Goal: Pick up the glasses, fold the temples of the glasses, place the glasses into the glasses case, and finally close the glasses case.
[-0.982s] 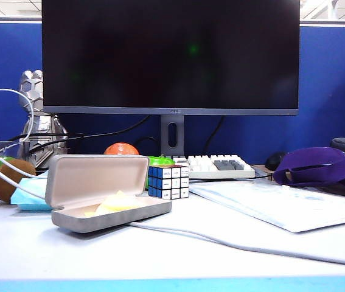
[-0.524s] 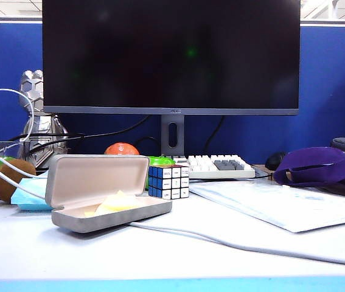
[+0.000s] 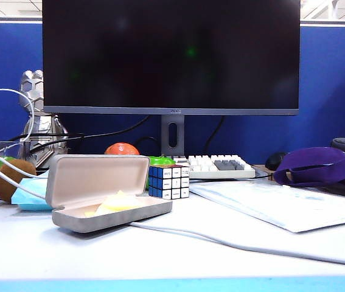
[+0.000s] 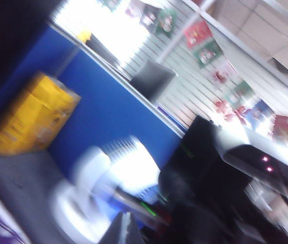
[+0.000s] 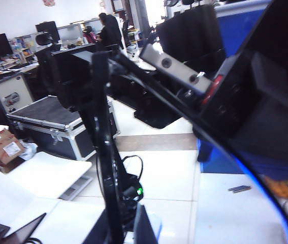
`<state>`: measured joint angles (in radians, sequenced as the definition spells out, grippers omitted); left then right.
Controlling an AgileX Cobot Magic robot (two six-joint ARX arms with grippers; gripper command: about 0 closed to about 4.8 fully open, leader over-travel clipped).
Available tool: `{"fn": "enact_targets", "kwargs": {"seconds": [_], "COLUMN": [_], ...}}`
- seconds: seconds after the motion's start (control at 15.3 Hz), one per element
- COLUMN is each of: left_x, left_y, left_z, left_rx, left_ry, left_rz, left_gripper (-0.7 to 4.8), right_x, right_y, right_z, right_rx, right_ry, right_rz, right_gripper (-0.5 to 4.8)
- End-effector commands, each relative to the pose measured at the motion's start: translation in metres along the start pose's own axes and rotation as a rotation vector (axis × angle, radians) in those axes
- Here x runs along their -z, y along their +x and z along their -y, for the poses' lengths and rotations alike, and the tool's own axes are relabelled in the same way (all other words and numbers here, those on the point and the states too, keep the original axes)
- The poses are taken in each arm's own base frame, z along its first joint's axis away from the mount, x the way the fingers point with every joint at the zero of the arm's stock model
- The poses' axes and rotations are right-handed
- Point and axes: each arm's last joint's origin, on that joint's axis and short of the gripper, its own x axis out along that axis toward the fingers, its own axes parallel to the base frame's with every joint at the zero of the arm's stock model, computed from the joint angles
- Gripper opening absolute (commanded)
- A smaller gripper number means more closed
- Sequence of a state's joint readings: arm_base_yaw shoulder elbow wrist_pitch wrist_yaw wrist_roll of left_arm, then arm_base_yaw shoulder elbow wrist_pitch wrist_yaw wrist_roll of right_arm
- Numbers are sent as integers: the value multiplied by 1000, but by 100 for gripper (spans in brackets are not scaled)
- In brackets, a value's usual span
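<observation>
The oblong grey felt glasses case (image 3: 108, 196) lies open on the white desk (image 3: 160, 255). The black thin-framed glasses (image 5: 108, 168) are pinched by the right gripper (image 5: 119, 226), held aloft. The left gripper is shut on nothing. A thin temple could slip.

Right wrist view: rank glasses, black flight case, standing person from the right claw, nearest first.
1. glasses, held in the right claw.
2. flight case, on the floor beyond.
3. person, far back in the room.
</observation>
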<state>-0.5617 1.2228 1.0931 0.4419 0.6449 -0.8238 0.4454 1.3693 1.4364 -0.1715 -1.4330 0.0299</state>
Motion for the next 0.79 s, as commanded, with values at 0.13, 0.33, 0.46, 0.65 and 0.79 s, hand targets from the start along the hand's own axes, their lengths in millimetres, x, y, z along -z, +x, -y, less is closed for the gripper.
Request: {"fn": "enact_targets", "kwargs": {"seconds": [0.13,0.33,0.46,0.65,0.79], "left_x": [11,13,14,14,15], "left_y": [8,9,9,9,9], "left_z": [6,7,8,8,9], "left_rx": [73,110,126,135,167], "left_ry": [3,0,-1,-1,-1], "left_rz": [-93,-134,-149,-157,-190], "left_gripper": [-6,-6,-5,-6,-6], "right_x": [-5,-5,-5,-5,-5], "right_y": [0,0,0,0,0], "right_z": [-1,-1,-1,0,0], "right_rx": [21,28,28,46,47], "right_ry": [-50,-52,-50,-51,-52], "right_rz": [9,9,9,10,11], "right_gripper": [-5,-5,-5,-5,-5]}}
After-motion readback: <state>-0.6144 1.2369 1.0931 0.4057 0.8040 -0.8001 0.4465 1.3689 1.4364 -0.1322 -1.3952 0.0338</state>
